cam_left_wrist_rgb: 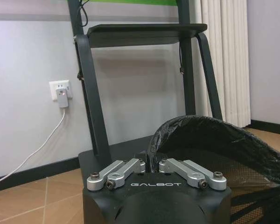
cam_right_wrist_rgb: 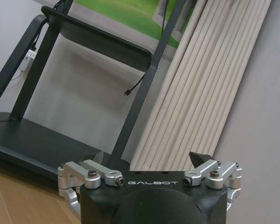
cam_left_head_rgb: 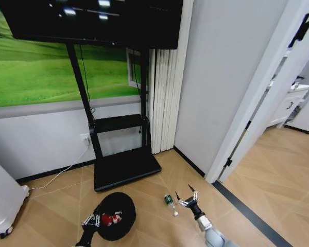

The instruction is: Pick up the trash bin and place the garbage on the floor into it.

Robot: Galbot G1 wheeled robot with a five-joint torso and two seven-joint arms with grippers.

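The black trash bin hangs low over the floor at the bottom left, mouth toward me. My left gripper is shut on its rim. In the left wrist view the fingers pinch the black liner edge of the bin. A red-and-white piece of garbage lies inside the bin. A small clear bottle with a green label lies on the floor right of the bin. My right gripper hovers open just right of the bottle, holding nothing. The right wrist view shows its jaws spread wide.
A black TV stand with a flat base stands against the wall behind the bin. A white appliance sits at the far left, with a white cable running to a wall socket. An open doorway is at the right.
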